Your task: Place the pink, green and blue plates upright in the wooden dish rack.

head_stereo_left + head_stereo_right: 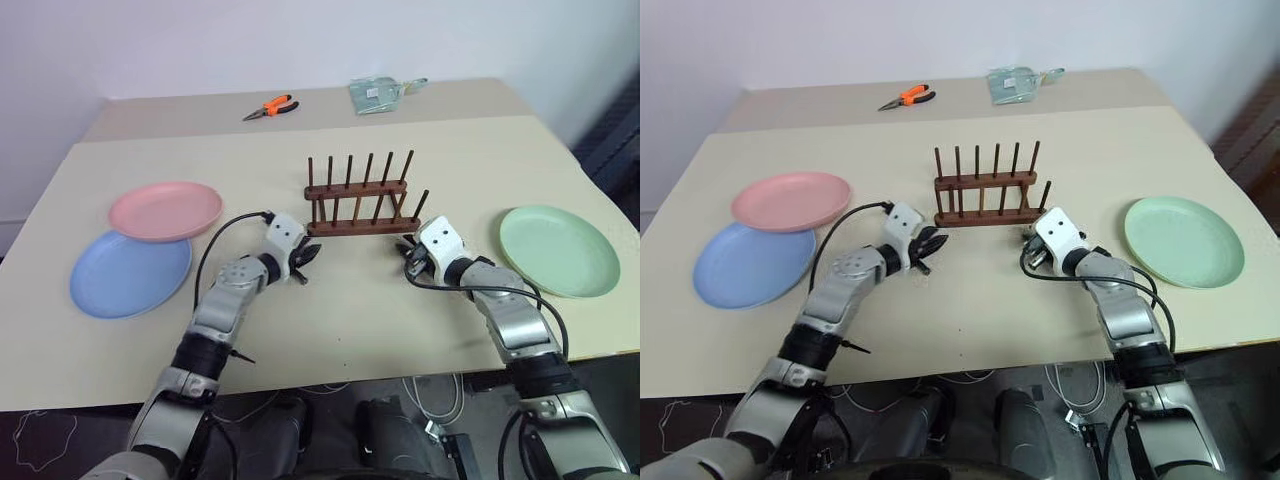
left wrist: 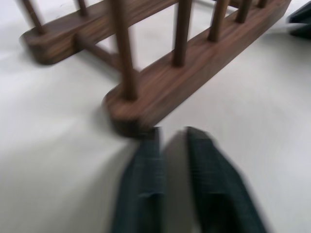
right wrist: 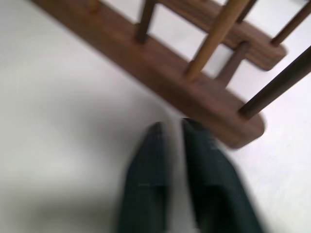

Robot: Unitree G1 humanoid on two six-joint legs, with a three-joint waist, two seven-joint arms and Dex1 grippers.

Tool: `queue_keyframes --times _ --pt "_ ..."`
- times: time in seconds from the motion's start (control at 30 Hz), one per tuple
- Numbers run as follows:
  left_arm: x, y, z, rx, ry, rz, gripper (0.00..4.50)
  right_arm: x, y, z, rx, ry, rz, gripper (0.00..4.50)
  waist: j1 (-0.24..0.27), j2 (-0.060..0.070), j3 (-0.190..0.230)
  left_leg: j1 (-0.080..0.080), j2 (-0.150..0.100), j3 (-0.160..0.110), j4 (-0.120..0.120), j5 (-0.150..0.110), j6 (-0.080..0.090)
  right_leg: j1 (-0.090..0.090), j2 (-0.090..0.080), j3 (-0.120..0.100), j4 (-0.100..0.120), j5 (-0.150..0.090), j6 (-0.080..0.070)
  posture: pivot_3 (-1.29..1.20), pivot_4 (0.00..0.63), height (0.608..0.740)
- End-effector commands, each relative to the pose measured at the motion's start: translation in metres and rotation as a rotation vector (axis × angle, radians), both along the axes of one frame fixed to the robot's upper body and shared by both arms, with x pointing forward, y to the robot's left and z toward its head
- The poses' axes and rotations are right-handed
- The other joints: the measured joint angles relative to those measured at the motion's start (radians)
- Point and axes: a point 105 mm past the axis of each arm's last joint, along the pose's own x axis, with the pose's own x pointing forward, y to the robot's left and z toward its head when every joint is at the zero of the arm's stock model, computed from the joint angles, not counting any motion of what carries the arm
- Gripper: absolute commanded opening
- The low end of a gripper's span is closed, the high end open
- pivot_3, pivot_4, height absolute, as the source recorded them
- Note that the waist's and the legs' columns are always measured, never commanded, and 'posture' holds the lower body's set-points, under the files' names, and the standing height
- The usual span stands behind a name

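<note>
Lying crosswise: wooden dish rack (image 1: 358,208), pegs upright.

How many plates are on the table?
3. The pink plate lies at the robot's left, overlapping the blue plate nearer the robot; the green plate lies alone at the right.

Beige table (image 1: 300,300) — rack (image 1: 360,205), plates, pliers (image 1: 272,107)

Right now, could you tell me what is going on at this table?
The robot has both arms out at the wooden dish rack, which is empty. The left tool sits by the rack's left end, the right tool by its right end, and neither holds anything. No plate is racked yet: the pink plate lies overlapping the blue plate at the left, and the green plate lies flat at the right.
</note>
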Motion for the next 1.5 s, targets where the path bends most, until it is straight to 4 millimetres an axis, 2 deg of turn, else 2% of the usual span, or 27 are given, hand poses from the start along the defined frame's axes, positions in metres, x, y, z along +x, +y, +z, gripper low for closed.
queue_keyframes --times 0.03,0.13,0.23,0.3,0.4,0.47,0.57,0.7,0.8,0.9,1.0,1.13,1.17,1.2,1.33,1.43,1.5 --pt "0.015 0.062 0.053 -0.133 -0.142 0.302 2.66 -0.013 0.019 0.020 0.013 -0.054 0.122 2.36 -0.007 -0.001 0.001 0.000 0.000 0.000 0.000 0.000 0.000 0.000 0.000 0.000 0.000 0.000 0.000 0.00 0.150 0.727" --pt "0.021 0.098 0.098 -0.168 -0.290 0.512 4.11 -0.016 0.026 0.022 0.006 -0.057 0.153 3.82 -0.004 -0.002 0.002 -0.002 0.000 0.000 0.001 0.000 -0.002 -0.003 0.001 0.000 0.002 0.000 0.000 0.00 0.150 0.727" --pt "0.016 0.140 0.134 -0.216 -0.400 0.768 4.11 -0.015 0.030 0.022 0.001 -0.062 0.164 3.82 0.005 -0.002 0.002 -0.002 0.000 0.000 0.002 0.000 -0.002 -0.003 0.000 0.000 0.001 0.000 0.000 0.00 0.150 0.727" --pt "0.004 0.171 0.142 -0.250 -0.406 0.953 4.11 -0.014 0.031 0.021 -0.007 -0.063 0.170 3.82 0.004 -0.002 0.002 -0.002 -0.001 0.000 0.002 -0.001 -0.001 -0.003 0.000 -0.001 0.000 0.001 0.001 0.00 0.150 0.727" --pt "-0.022 0.207 0.143 -0.401 -0.364 1.176 4.11 -0.014 0.031 0.019 -0.016 -0.060 0.175 3.82 0.003 -0.003 0.002 -0.002 -0.001 0.000 0.002 -0.001 -0.001 -0.002 0.000 0.000 -0.001 0.001 0.002 0.00 0.150 0.727" --pt "-0.039 0.223 0.132 -0.523 -0.286 1.296 4.11 -0.013 0.031 0.017 -0.020 -0.056 0.180 3.82 0.003 -0.003 0.002 -0.002 -0.001 0.000 0.001 -0.001 -0.001 -0.002 0.000 0.000 0.000 0.001 0.002 0.00 0.150 0.727" --pt "-0.052 0.226 0.110 -0.646 -0.160 1.338 4.11 -0.012 0.034 0.016 -0.022 -0.055 0.192 3.82 0.003 -0.005 0.003 -0.002 -0.001 0.000 0.002 -0.001 -0.001 -0.001 0.000 -0.001 0.000 0.001 0.002 0.00 0.150 0.727" --pt "-0.057 0.223 0.089 -0.814 -0.019 1.347 4.11 -0.008 0.038 0.017 -0.017 -0.063 0.205 3.82 0.006 -0.008 0.003 -0.002 -0.001 -0.001 0.003 0.000 -0.002 -0.001 0.000 -0.001 0.000 0.001 0.002 0.00 0.150 0.727" --pt "-0.051 0.215 0.081 -0.934 0.065 1.297 4.11 -0.006 0.039 0.019 -0.017 -0.074 0.206 3.82 0.005 -0.012 0.004 -0.002 -0.001 -0.001 0.003 0.000 -0.002 0.000 0.000 -0.002 0.000 0.001 0.002 0.00 0.150 0.727" --pt "-0.043 0.210 0.078 -0.982 0.118 1.245 4.11 -0.005 0.040 0.021 -0.016 -0.085 0.203 3.82 0.004 -0.012 0.004 -0.002 -0.001 -0.001 0.003 0.003 -0.007 0.000 0.000 -0.002 0.000 0.001 0.002 0.00 0.150 0.727" --pt "-0.024 0.205 0.071 -1.060 0.201 1.196 3.29 -0.002 0.036 0.029 -0.017 -0.133 0.175 3.90 0.005 -0.013 0.004 -0.001 -0.001 -0.001 0.003 0.003 -0.008 0.000 0.000 -0.002 0.000 0.001 0.002 0.00 0.150 0.727" --pt "-0.012 0.201 0.067 -1.136 0.268 1.165 1.27 -0.004 0.027 0.043 0.021 -0.154 0.155 3.90 0.004 -0.013 0.004 -0.001 -0.001 -0.001 0.003 0.003 -0.008 0.000 0.000 -0.001 0.000 0.001 0.002 0.00 0.150 0.727" --pt "-0.011 0.201 0.065 -1.153 0.280 1.168 0.72 -0.005 0.023 0.050 0.038 -0.159 0.150 4.42 0.005 -0.013 0.004 -0.002 -0.001 -0.001 0.003 0.003 -0.008 0.000 0.000 -0.001 0.000 0.001 0.002 0.00 0.150 0.727" --pt "-0.009 0.201 0.066 -1.143 0.276 1.163 0.13 -0.007 0.020 0.057 0.048 -0.171 0.146 4.50 0.005 -0.013 0.004 -0.002 -0.001 -0.001 0.002 0.003 -0.008 0.000 0.000 -0.001 0.000 0.001 0.002 0.00 0.150 0.727" --pt "-0.004 0.197 0.088 -1.062 0.171 1.078 0.06 -0.013 0.012 0.081 0.022 -0.227 0.149 4.50 0.003 -0.014 0.004 -0.002 -0.001 -0.001 0.002 0.003 -0.008 0.000 0.000 -0.001 0.000 0.001 0.002 0.00 0.150 0.727" --pt "0.003 0.179 0.120 -0.976 0.045 0.934 0.06 -0.017 0.018 0.108 -0.010 -0.311 0.193 4.50 0.003 -0.014 0.004 -0.002 -0.001 -0.001 0.002 0.003 -0.008 0.000 0.000 -0.001 0.000 0.001 0.002 0.00 0.150 0.727" --pt "0.006 0.161 0.141 -0.905 -0.033 0.826 0.06 -0.018 0.030 0.127 -0.020 -0.386 0.236 4.50 0.003 -0.014 0.004 -0.002 -0.001 -0.001 0.002 0.003 -0.008 0.000 0.000 -0.001 0.000 0.001 0.002 0.00 0.150 0.727"
